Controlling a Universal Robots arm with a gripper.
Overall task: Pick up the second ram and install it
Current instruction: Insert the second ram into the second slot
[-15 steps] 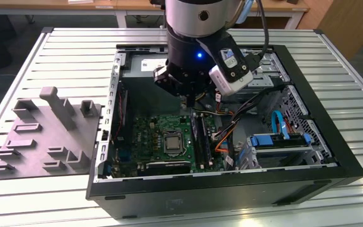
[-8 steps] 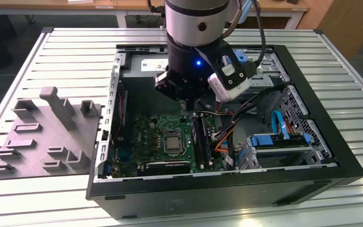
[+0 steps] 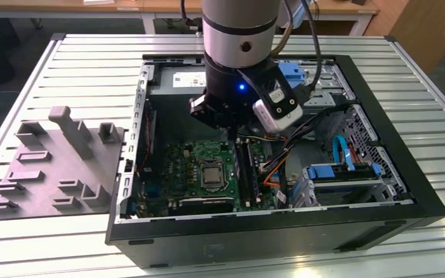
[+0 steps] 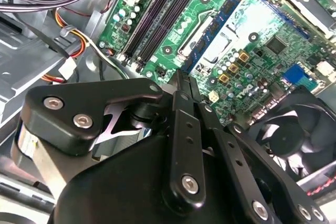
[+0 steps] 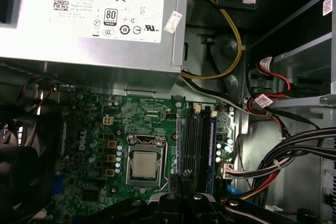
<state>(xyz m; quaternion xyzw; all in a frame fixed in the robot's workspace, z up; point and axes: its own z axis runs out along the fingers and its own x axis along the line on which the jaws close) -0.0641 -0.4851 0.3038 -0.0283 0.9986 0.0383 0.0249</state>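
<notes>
Your pincer (image 4: 181,77) inside the computer case (image 3: 245,237), beside the processor (image 5: 144,164).
Fingers (image 4: 185,108) closed on a memory stick over the memory slots (image 5: 193,140); another blue memory stick (image 5: 212,142) stands in the slot farthest from the processor.

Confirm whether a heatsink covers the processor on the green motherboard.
No; in the first wrist view the processor sits bare in its socket on the motherboard, its metal lid uncovered.

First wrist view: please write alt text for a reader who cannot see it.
The gripper hangs over a green motherboard inside a computer case, close to the long black memory slots beside the processor. A silver power supply and bundled cables border the board.
</notes>
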